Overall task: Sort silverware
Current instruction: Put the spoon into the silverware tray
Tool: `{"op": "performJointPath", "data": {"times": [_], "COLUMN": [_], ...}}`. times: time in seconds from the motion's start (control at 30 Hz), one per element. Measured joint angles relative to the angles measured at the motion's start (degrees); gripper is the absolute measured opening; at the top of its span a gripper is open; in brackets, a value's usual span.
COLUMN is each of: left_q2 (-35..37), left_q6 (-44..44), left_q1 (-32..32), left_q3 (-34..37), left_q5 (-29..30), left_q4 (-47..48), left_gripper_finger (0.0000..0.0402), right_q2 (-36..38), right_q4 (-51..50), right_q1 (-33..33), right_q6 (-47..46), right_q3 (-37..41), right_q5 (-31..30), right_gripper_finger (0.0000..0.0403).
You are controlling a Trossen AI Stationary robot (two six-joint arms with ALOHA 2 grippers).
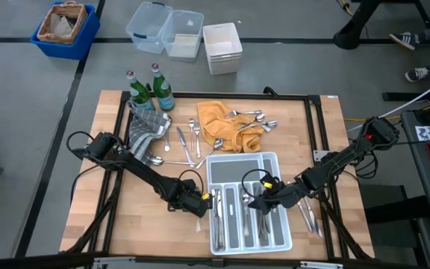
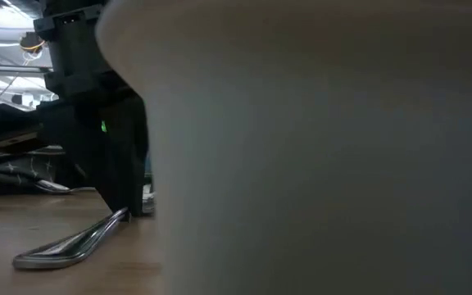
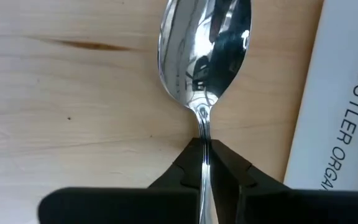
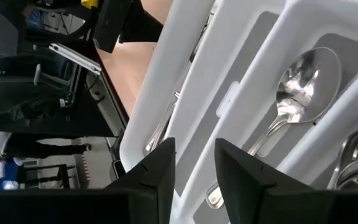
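Note:
A shiny spoon [image 3: 204, 50] lies on the wooden table just left of the white tray [image 1: 275, 161]; the low view shows the spoon [image 2: 68, 244] too. My left gripper [image 1: 200, 203] stands over it, shut on it. My right gripper [image 1: 256, 200] hovers open above the tray's middle compartments, with nothing between its fingers [image 4: 160, 168]. One compartment there holds a spoon [image 4: 300, 87]. More silverware [image 1: 248, 119] lies on and beside a yellow cloth [image 1: 215, 123] at the far side. My left gripper pinches the spoon's neck [image 3: 202, 134], just behind the bowl, between its two fingers. The fingers come steeply from above. The bowl [image 3: 204, 62] rests on the wood, and the handle runs back between the fingers, out of sight.
Two green bottles [image 1: 146, 90] and a grey cloth [image 1: 146, 133] stand at the far left. Loose silverware [image 1: 189, 142] lies mid-table, and more [image 1: 308, 215] lies right of the tray. The tray's white wall [image 2: 326, 164] fills the low view. Bins [image 1: 166, 30] sit beyond the table.

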State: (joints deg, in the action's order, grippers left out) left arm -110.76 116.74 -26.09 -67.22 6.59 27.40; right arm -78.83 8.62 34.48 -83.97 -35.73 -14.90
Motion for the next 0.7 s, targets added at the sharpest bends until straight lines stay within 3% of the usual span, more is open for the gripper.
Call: {"op": "performJointPath", "data": {"times": [0.4,0.7], "left_q2": [4.4,12.3], "left_q6": [-6.6,-9.9], "left_q1": [0.0,0.0], "left_q3": [0.4,0.3], "left_q5": [-0.3,1.9], "left_q4": [0.9,-6.0], "left_gripper_finger": [0.0002,0.0000], "right_q2": [1.2,11.5], "right_q4": [-0.4,-11.7], "right_q1": [0.0,0.0], "right_q6": [1.1,5.1], "right_q3": [0.0,0.0], "right_q5": [1.9,0.6], "right_gripper_finger": [0.0115,0.0115]}}
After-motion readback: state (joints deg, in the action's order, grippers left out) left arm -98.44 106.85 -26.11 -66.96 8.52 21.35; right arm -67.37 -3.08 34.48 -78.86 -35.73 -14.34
